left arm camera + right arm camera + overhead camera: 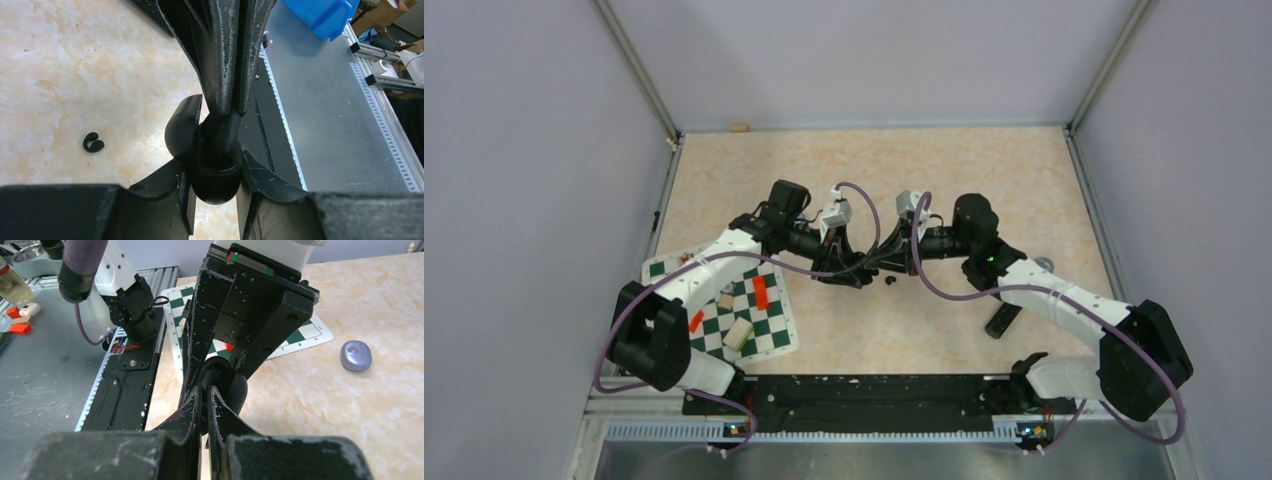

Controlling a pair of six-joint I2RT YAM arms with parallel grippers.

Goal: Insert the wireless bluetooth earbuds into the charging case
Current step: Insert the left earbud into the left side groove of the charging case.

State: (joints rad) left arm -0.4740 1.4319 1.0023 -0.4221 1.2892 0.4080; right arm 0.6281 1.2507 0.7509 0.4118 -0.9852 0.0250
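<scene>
Progress looks partway at best. Left gripper (215, 172) is clamped on the charging case (216, 191), a black oval shell at the lower centre of the left wrist view, with its hinged lid (181, 129) swung open toward the left. Right gripper (226, 105) enters from the top of that frame with its 2 fingers pressed together and their tips at the mouth of the open case. The fingers and the dark interior hide whether 1 bud is pinched between those tips or sits in a socket, so I cannot tell.

1 loose earbud (93, 143), black and curled, lies on the marbled table (75, 65) at the middle left of the same view, well apart from the case and touched by neither arm. In the top view it is the dark speck just right of where the 2 grippers meet at the centre of the frame.

By my reading, no more than 1 of the 2 buds can be home. The loose one is not yet picked up or seated, and the lid is not yet closed.

A lavender-grey oval case (356, 355) lies shut at the right of the right wrist view, near a corner of the chessboard mat (302, 334), and nothing touches it. A long black cylinder (1002, 320) rests at the lower right of the top view
</scene>
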